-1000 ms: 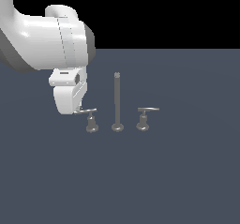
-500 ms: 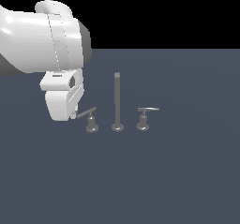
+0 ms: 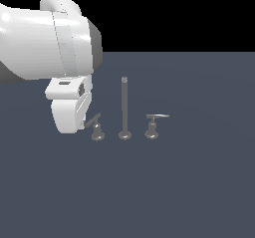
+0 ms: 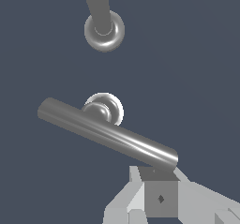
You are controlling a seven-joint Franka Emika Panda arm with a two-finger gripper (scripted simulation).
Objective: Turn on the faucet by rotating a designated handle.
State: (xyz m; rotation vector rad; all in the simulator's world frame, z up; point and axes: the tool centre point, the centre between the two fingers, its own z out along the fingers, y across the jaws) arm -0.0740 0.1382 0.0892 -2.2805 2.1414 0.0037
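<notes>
Stretching away under everything is a flat, dark slate-blue surface [image 3: 199, 182], bare of texture, and behind it the room is only black. Most of the arm [image 3: 45, 45] runs out past the exterior view's left edge, a big white shell with a grey band, so its upper part cannot be followed. The hand [image 4: 157, 197] is largely hidden: from outside, its white body covers the fingers, and in the wrist view only one pale finger [image 4: 159, 195] with a square grey pad shows plainly, the rest being cut off at the frame edge, so I cannot tell whether the hand is parted or closed. That finger sits right at the free end of the handle [image 3: 96, 127], seemingly touching the lever bar, though the contact itself is too tight to make out. The handle is a short grey metal knob on a flared base, topped by a thin straight bar that slants from the hand's finger across and past the knob; in the exterior view the bar's near end shows beside the hand. Just beyond the handle, away from the hand, stands the faucet's tall thin post [image 3: 124, 107] on its round base, upright, with its top cut off in the wrist view. Farther still from the hand, past the post, is the twin handle [image 3: 154, 125] with its bar pointing away.
</notes>
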